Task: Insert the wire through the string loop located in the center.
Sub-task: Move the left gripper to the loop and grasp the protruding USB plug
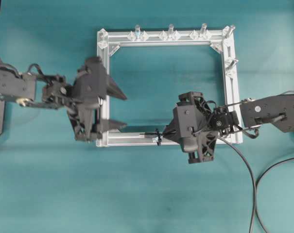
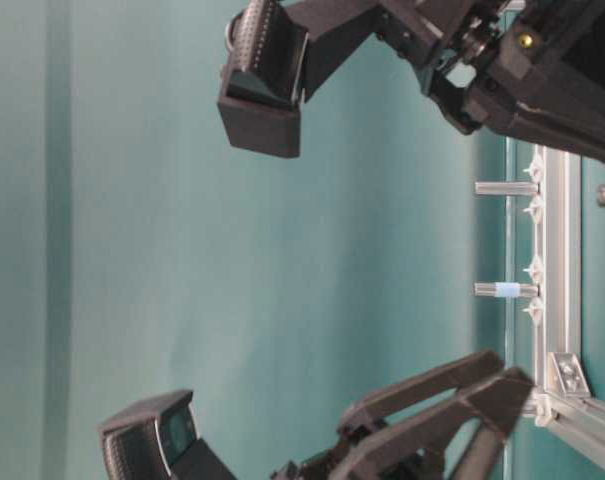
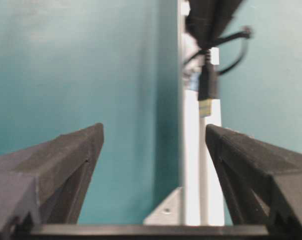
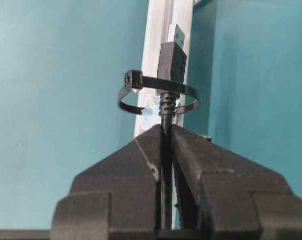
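Observation:
The wire [image 1: 249,174] is a thin black cable that runs from the table's lower right up into my right gripper [image 1: 169,136], which is shut on it just behind the plug. In the right wrist view the dark plug [image 4: 171,60] with its metallic tip pokes through the string loop [image 4: 158,95], a thin black ring with a pale blue piece. The loop [image 1: 158,137] sits on the near bar of the silver frame [image 1: 132,141]. My left gripper [image 1: 124,111] stands open at the frame's left side. Its camera shows the plug [image 3: 208,87] ahead of the right finger [image 3: 250,160], apart from it.
Silver upright pegs [image 1: 170,31] with clear brackets line the frame's far bar, and one more peg [image 1: 230,63] stands on the right bar. A second dark cable [image 1: 278,167] curves along the table at the lower right. Teal cloth covers the table.

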`<state>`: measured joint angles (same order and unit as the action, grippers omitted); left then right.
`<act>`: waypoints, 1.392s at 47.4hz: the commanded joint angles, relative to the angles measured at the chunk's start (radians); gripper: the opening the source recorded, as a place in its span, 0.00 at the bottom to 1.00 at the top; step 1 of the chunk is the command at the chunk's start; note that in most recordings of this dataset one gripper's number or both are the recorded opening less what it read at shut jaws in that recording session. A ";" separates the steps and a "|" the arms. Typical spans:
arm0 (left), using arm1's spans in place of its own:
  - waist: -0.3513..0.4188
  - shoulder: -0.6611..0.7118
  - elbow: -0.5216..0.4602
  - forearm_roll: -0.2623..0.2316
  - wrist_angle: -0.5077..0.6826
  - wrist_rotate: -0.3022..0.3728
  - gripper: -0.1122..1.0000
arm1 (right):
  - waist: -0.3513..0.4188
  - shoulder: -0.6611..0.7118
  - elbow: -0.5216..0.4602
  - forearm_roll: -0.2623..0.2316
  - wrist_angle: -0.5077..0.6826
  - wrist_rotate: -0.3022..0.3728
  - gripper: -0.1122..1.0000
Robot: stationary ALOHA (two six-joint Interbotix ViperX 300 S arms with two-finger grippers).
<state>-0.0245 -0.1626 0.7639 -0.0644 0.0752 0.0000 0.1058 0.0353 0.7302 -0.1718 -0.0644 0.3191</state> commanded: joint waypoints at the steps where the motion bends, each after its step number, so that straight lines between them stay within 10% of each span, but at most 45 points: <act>1: -0.028 0.020 -0.046 -0.002 0.003 -0.025 0.88 | -0.002 -0.012 -0.025 -0.002 -0.009 -0.002 0.17; 66: -0.089 0.255 -0.170 0.002 -0.052 -0.081 0.88 | -0.002 -0.012 -0.026 -0.002 -0.009 -0.002 0.17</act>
<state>-0.1104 0.0966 0.6151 -0.0644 0.0368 -0.0782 0.1058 0.0353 0.7271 -0.1733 -0.0644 0.3191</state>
